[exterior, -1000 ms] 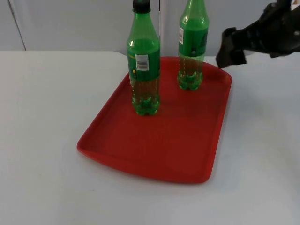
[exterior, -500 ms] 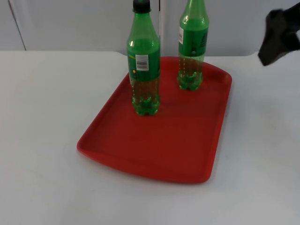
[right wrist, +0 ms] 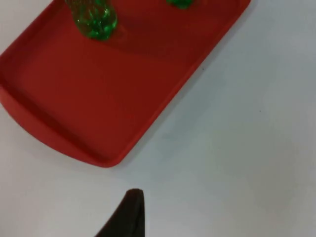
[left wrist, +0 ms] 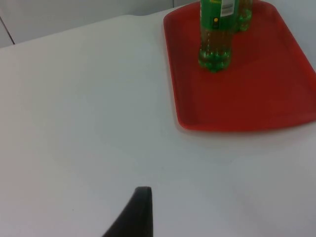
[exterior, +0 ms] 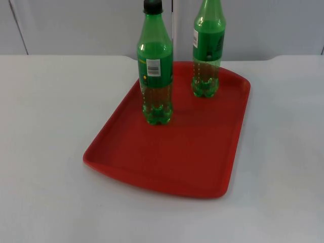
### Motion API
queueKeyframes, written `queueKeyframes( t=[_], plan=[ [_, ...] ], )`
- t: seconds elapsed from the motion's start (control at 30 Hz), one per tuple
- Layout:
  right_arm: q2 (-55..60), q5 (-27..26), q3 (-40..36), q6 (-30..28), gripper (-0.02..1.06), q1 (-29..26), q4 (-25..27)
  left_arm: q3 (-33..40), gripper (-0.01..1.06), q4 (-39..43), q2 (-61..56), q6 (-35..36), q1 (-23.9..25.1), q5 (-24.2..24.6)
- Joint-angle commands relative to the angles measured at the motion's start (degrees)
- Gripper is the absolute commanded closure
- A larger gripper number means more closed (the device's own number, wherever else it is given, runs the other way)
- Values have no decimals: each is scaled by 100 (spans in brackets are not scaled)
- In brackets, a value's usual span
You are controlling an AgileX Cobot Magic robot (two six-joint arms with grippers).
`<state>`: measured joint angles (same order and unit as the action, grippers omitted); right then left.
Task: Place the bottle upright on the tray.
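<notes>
the white table (exterior: 45, 152) carries a red tray (exterior: 177, 157) near its far edge. two green bottles stand upright at the tray's far end: the black-capped bottle (exterior: 155, 71) and the second bottle (exterior: 208, 48) near the tray's far right corner. left hand (left wrist: 136, 217) and right hand (right wrist: 126, 217) hang above the table; both are empty, but i cannot tell whether either is open or closed.

bottles (exterior: 155, 66): clear glossy plastic | tray (exterior: 192, 162): smooth red plastic

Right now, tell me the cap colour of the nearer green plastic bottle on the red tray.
Black cap, seen best in the top view.
</notes>
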<state>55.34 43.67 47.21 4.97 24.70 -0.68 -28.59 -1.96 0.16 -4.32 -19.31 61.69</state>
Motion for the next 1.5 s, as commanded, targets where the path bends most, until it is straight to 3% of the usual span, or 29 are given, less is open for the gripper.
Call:
queueKeyframes(
  t=[0.0, 0.43, 0.9, 1.47],
  plan=[
    [-589, -57, -266, -48, -1, -2, -12, 29, 0, -12, -16, 5, 8, -8],
    [-3150, 248, -1072, -48, -1, -2, -24, 29, 0, -12, -16, 5, 8, -8],
    [-4885, 1777, -1093, -173, -1, -2, -68, 29, 0, -12, -16, 5, 8, -8],
    [-5534, 1798, -1106, -345, -1, -2, -67, 29, 0, -12, -16, 5, 8, -8]
  ],
)
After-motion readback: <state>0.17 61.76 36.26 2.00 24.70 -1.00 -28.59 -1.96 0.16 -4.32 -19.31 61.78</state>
